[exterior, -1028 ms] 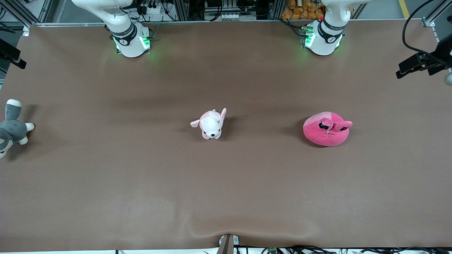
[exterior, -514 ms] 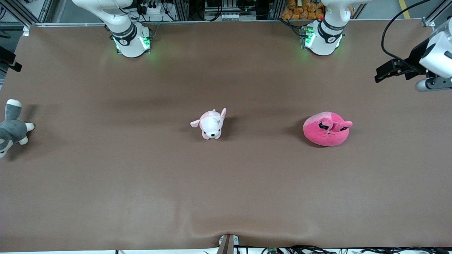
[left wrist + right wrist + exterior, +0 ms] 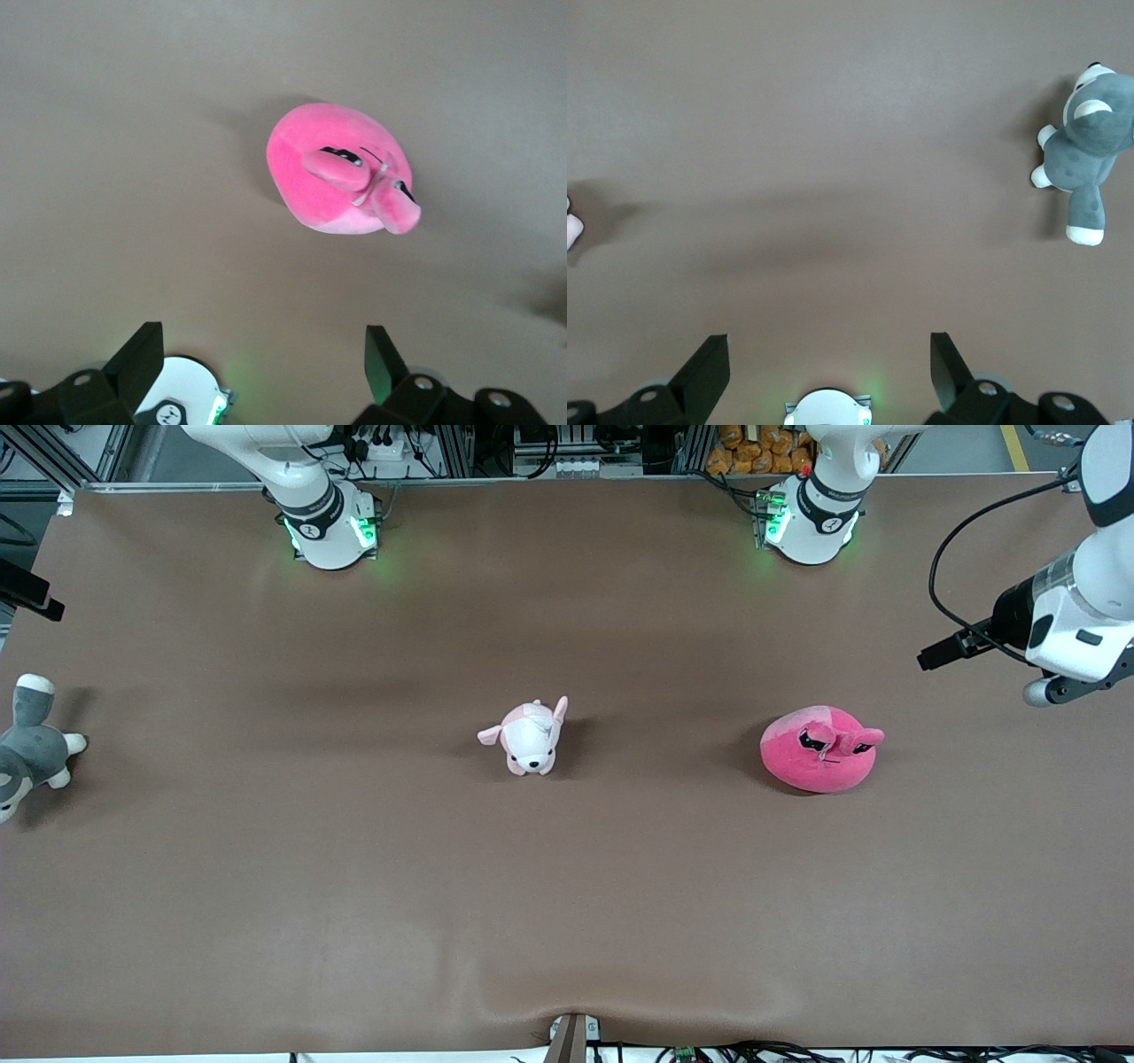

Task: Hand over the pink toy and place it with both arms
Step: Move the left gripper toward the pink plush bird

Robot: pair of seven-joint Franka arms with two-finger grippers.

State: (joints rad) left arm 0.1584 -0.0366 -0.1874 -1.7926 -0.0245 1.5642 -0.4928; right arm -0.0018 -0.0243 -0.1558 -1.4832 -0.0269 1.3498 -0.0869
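The pink toy [image 3: 819, 750] is a hot-pink round plush with black half-lidded eyes and two ear flaps. It lies on the brown table toward the left arm's end. It also shows in the left wrist view [image 3: 341, 173]. My left gripper [image 3: 261, 363] is open and empty, high over the table, apart from the toy. The left arm's wrist [image 3: 1067, 633] shows at the table's end past the toy. My right gripper [image 3: 828, 363] is open and empty, high over the right arm's end of the table.
A small pale pink-and-white plush dog [image 3: 529, 737] sits mid-table. A grey-and-white plush [image 3: 31, 744] lies at the right arm's end and shows in the right wrist view [image 3: 1085, 168]. Both bases [image 3: 328, 527] [image 3: 811, 522] glow green. The table cover [image 3: 567, 921] wrinkles near the front edge.
The left arm's wrist has swung into view over its end of the table and come closer to the pink toy. The toys have not moved.
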